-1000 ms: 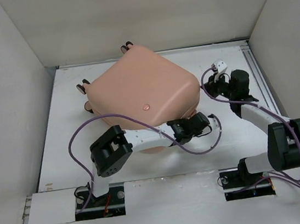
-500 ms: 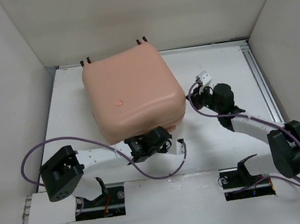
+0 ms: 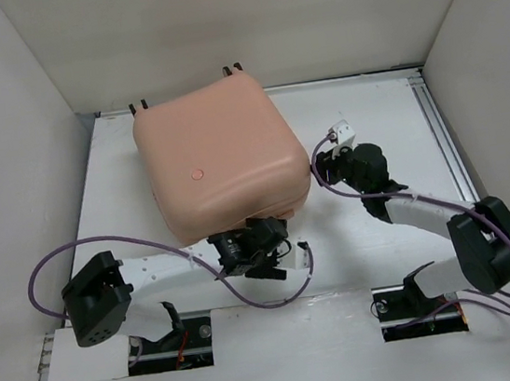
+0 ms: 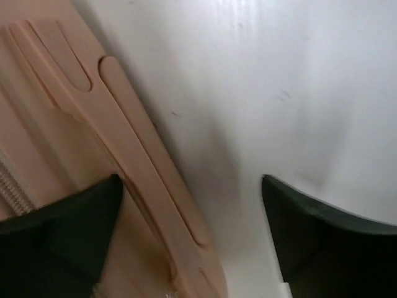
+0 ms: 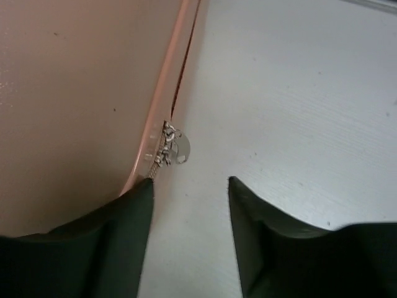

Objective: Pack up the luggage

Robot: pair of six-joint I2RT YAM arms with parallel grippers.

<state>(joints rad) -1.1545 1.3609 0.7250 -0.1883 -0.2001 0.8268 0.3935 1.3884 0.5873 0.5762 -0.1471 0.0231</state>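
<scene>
The suitcase (image 3: 219, 167) has rotated and shifted left (wheels (image 3: 231, 68) now face the far wall (image 3: 242, 23)). The left gripper (image 4: 192, 183) has moved left along its near edge, jaws now parted. The right gripper (image 5: 189, 181) has moved in beside its right corner, jaws likewise parted.

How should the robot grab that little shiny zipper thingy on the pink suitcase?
Pinch the round flat end of the silver zipper tab, where it sticks out from the seam of the luggage. It is thin and flat, so closing on its two flat faces is probably best. Come from the table side, where the open right tool has the tab just ahead of its gap.
</scene>
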